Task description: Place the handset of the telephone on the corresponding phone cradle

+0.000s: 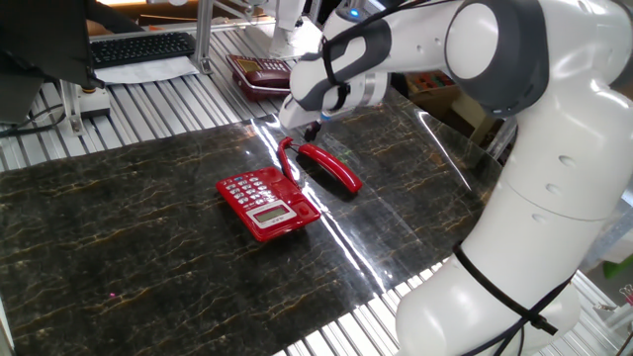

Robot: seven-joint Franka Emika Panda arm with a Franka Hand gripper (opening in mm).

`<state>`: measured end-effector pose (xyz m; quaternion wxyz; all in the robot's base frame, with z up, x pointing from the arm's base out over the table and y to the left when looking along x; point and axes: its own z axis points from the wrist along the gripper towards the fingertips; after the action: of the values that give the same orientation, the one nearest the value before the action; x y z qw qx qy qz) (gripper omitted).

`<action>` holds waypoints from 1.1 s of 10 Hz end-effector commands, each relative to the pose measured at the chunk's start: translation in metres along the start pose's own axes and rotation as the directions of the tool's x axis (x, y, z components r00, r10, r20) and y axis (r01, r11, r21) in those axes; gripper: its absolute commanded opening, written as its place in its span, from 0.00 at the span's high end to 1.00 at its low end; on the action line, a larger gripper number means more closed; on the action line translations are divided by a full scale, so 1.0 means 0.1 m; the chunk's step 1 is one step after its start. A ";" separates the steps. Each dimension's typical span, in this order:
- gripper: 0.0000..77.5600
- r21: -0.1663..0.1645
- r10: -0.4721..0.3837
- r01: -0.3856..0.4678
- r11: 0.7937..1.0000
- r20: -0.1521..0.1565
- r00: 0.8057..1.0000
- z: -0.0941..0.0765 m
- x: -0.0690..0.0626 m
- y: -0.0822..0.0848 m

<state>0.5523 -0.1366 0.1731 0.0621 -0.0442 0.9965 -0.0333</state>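
Observation:
The bright red telephone [265, 204] with white-grey keys and a small grey display lies on the dark marble-patterned table top. Its cradle [302, 195] is the strip along the base's right side and holds nothing. The red handset [330, 169] lies flat on the table just right of the base, joined to it by a red cord [286, 158]. My gripper [313, 130] hangs just above the handset's far end. Only its dark fingertips show under the wrist, and I cannot tell whether they are open or shut.
A dark maroon phone [259, 72] sits behind on the metal slatted bench. A black keyboard [141, 47] lies at the back left. The arm's large white body [539, 188] fills the right side. The table top's front edge [326, 321] runs near the bottom.

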 end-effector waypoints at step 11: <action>1.00 0.040 0.016 -0.016 0.999 0.001 1.000 0.27 0.37 -0.40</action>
<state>0.5185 -0.1770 0.1463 0.0469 -0.0233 0.9977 -0.0440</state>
